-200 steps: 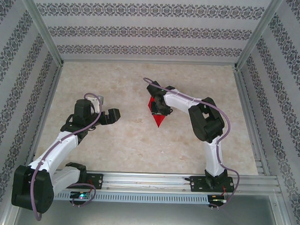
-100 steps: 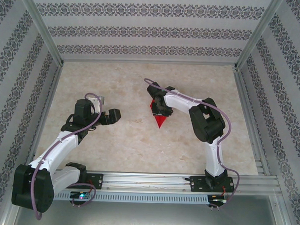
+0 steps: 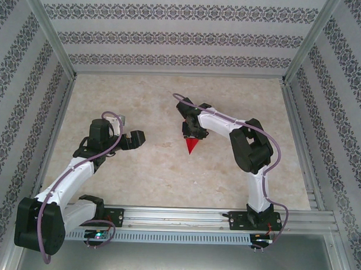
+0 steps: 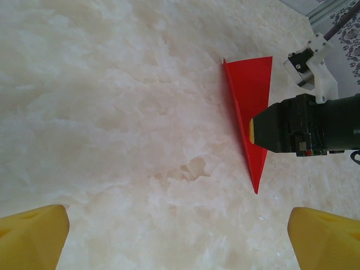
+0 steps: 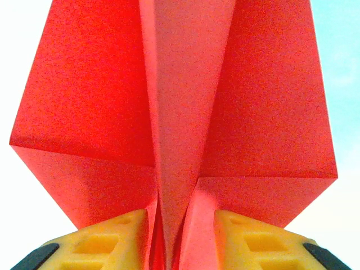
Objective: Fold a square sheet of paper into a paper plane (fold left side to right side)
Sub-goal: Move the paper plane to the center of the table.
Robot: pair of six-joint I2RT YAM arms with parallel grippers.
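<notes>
While the right gripper (image 5: 180, 236) pinches the paper plane (image 5: 180, 84) by its centre keel at the middle of the table (image 3: 167, 182), the left gripper (image 3: 133, 139) hangs wide open, empty, nearer the left edge. Risk: the pinch looks shallow, so the folds could spring open or slip.

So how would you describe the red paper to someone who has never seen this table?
On the marbled table, follow the right arm to its fingers. The paper plane is pinched there: a slim dart, the only red thing.
</notes>
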